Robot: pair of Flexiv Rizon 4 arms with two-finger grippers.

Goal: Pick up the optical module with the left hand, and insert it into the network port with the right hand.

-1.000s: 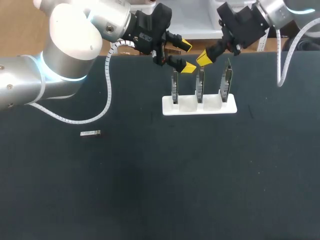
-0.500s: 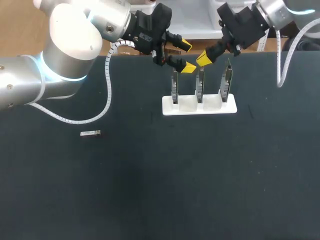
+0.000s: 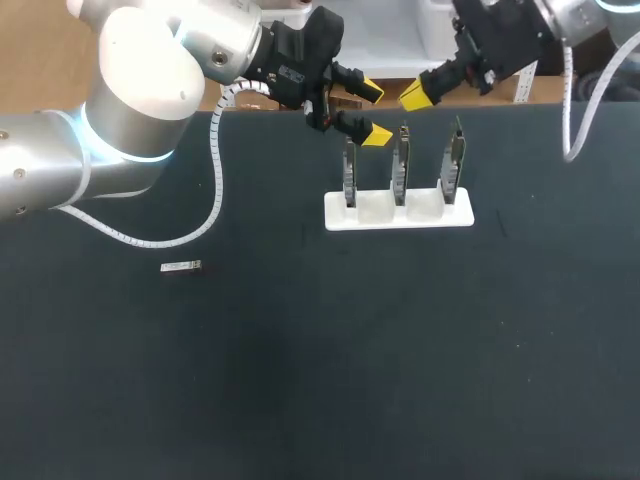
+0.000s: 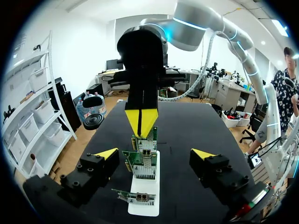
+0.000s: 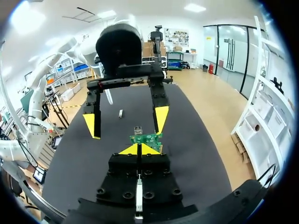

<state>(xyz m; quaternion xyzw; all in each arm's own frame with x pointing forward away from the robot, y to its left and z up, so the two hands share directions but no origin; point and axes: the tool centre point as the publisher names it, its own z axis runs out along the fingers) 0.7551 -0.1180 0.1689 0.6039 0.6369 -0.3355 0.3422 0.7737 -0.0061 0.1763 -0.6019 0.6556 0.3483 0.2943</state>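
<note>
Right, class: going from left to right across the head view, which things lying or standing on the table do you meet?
Optical module → first network card → second network card → third network card; the three cards stand upright in the white stand.

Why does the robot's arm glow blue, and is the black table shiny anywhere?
Head view: a lit ring on the left arm glows pale blue. The table is matte black, with no glare and hardly any shadow, so the white holder stands out brightly. Left wrist view: the right arm wears the same blue ring, and the table looks dull there too.
</note>
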